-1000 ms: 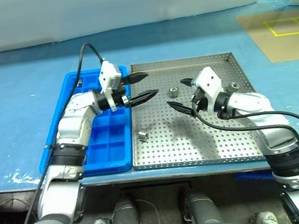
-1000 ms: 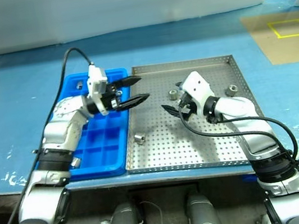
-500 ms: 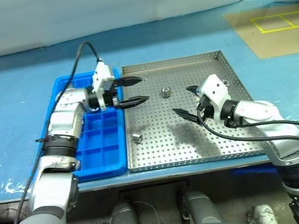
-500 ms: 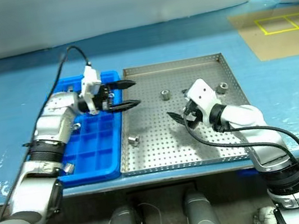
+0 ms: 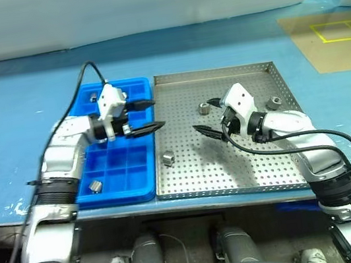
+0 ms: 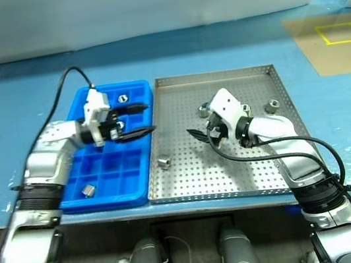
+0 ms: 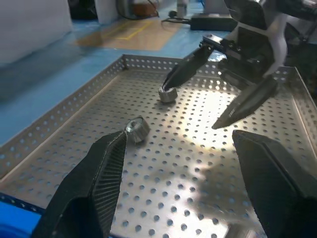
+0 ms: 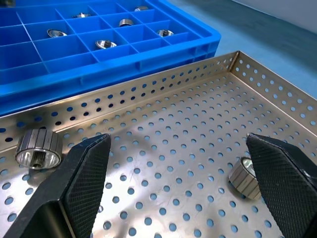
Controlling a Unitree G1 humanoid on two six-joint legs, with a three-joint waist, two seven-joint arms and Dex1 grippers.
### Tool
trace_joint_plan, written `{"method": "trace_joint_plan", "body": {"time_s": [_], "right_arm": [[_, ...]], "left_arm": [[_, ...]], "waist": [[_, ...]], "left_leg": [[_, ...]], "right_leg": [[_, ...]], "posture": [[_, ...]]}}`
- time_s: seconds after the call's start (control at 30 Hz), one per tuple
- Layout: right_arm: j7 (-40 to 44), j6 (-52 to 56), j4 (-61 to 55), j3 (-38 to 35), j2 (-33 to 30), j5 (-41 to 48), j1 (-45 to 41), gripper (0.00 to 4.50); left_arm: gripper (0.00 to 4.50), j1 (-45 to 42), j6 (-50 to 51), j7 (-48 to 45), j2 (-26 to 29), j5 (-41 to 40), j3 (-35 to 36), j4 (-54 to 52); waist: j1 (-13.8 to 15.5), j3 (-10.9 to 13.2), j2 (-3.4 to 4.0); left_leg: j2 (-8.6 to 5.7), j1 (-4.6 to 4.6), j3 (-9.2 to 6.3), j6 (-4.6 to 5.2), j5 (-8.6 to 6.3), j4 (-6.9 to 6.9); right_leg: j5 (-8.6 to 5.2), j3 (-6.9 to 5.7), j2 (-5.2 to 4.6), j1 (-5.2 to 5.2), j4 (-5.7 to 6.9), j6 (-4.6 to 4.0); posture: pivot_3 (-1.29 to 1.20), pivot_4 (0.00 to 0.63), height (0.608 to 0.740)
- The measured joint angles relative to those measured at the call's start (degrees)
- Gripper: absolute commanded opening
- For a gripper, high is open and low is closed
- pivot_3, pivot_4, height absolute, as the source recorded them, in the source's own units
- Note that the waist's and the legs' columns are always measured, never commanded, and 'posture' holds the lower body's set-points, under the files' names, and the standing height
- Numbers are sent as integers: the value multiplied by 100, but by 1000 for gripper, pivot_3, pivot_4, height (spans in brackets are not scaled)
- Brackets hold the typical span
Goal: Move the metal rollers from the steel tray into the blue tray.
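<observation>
The steel tray (image 5: 247,160) lies at the centre right, with the blue tray (image 5: 124,194) against its left rim. Loose metal rollers rest on the perforated floor: one near the left rim (image 5: 167,157), one further back (image 5: 204,107) and one at the right (image 5: 274,100). More rollers sit in blue compartments (image 5: 94,185) (image 8: 106,44). My left gripper (image 5: 157,113) hovers open and empty over the blue tray's right edge, pointing at the steel tray. My right gripper (image 5: 202,115) stands open and empty low over the steel tray, one fingertip close to the back roller (image 7: 168,94).
Both trays sit on a blue table covering. A brown board with yellow tape lines (image 5: 338,39) lies at the far right. A white wall panel (image 5: 142,3) runs along the back. The table's front edge is just below the trays.
My left gripper has drawn back leftward, from over the steel tray's left rim to over the blue tray, still open. The right gripper has stayed put. The camera view has shifted.
</observation>
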Motion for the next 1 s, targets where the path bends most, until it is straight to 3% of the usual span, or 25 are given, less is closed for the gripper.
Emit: {"method": "trace_joint_plan", "body": {"time_s": [0.2, 0.4, 0.5, 0.67, 1.0], "right_arm": [[-178, 54, -216, -242, -94, 5, 320, 4500], [-502, 370, -851, -696, -231, 8, 854, 4500], [-646, 537, -1190, -936, -271, 25, 1146, 4500], [-920, 795, -1682, -1130, -268, 73, 1603, 4500], [-1273, 1006, -2062, -1171, -211, 122, 1887, 4500]], "left_arm": [[3588, -1193, -1440, 1122, -1256, 852, -211, 2211], [3588, -2170, -1813, 1544, -1982, 1120, -148, 4567], [3588, -2451, -1905, 2045, -2174, 1346, -138, 5218], [3588, -2678, -1918, 2973, -2431, 1726, -101, 5758], [3588, -2720, -1784, 3945, -2665, 2217, -64, 5980]], "waist": [[0, 0, -2], [-193, 0, -3], [-298, 0, -3], [-440, 0, -1], [-631, -1, -1]], "left_leg": [[-4, -1, -4, 2, -1, 13], [-25, -3, -9, 16, -10, 9], [-25, -6, -11, 29, -18, 6], [-23, -6, -15, 47, -28, 8], [-23, -17, -11, 105, -42, 19]], "right_leg": [[3, 4, 0, 7, -4, 5], [8, 4, 2, 5, -20, 15], [6, 3, 3, 6, -32, 12], [25, 4, 2, 33, -86, 40], [32, 16, -11, 46, -128, 51]], "posture": [[-362, 150, 740], [-480, 150, 740], [-538, 150, 740], [-590, 150, 740], [-624, 150, 740]]}}
